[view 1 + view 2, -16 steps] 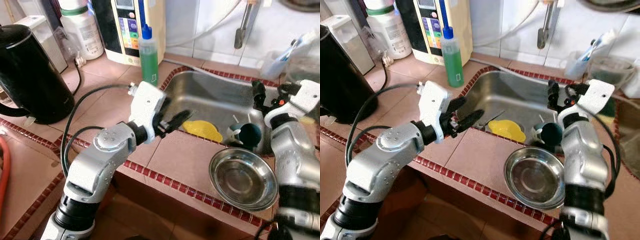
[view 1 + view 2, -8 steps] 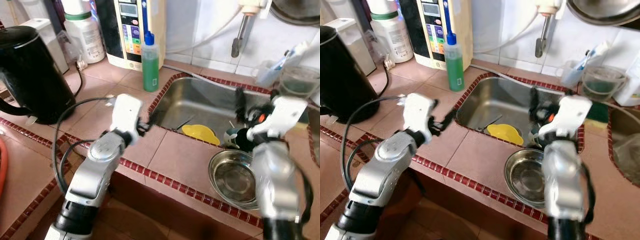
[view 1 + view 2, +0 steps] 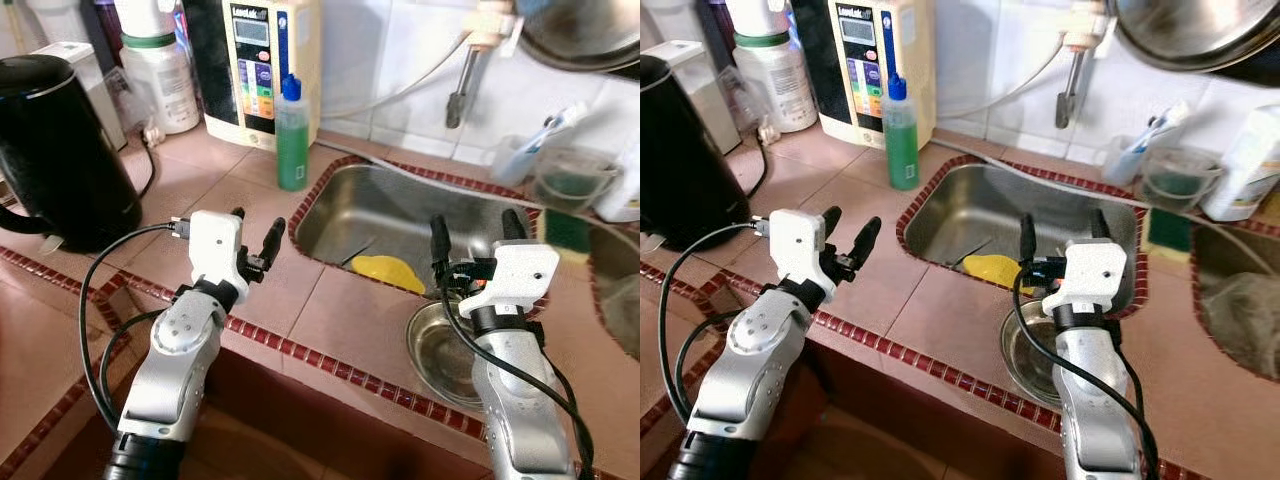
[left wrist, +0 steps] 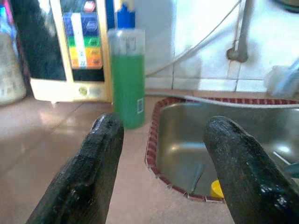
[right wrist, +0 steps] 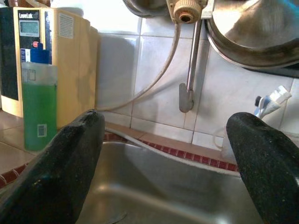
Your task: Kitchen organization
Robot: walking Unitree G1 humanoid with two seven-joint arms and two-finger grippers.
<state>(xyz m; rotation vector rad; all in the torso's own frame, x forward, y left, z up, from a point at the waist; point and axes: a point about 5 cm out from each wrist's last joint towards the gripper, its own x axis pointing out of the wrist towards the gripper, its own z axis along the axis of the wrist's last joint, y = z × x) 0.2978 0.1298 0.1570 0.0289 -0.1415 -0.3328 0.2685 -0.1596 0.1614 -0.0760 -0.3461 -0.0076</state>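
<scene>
Steel bowl [image 3: 440,345] sits on the tiled counter edge just beside the sink [image 3: 400,215], right under the right gripper [image 3: 470,232], whose fingers are spread wide and empty, so that arm's clearly nearer. Bowl's round and rim-up, no long axis really. Left gripper [image 3: 255,232] hangs open over the counter, well apart, pointing toward the green soap bottle [image 3: 292,130].

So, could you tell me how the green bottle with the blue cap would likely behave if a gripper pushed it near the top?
The green bottle is tall and narrow, standing upright, so a high push would probably tip it. It looks nearly full, so likely fairly heavy for its size. Its smooth plastic wall may be slippery.
</scene>
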